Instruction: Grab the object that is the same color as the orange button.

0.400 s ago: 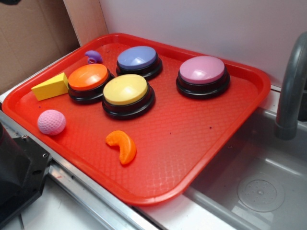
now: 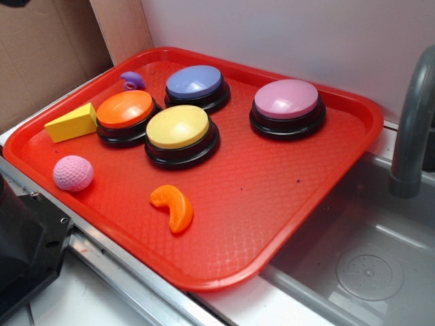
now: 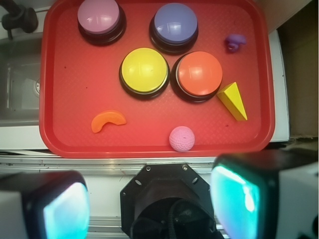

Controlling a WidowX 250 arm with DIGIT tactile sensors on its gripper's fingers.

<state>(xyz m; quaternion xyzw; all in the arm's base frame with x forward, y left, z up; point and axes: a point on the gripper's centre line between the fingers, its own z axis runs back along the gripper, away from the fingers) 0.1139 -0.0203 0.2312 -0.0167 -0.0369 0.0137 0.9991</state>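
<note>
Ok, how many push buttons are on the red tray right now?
4, all in full view: orange-domed button beside the yellow-domed button, blue-domed button behind them, pink-domed button apart toward the sink side.

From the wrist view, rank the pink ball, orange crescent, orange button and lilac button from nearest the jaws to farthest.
1. Pink ball, bottom edge of the tray, just above the gripper.
2. Orange crescent, lower left.
3. Orange button, mid tray, right of centre.
4. Lilac button, top left corner.
</note>
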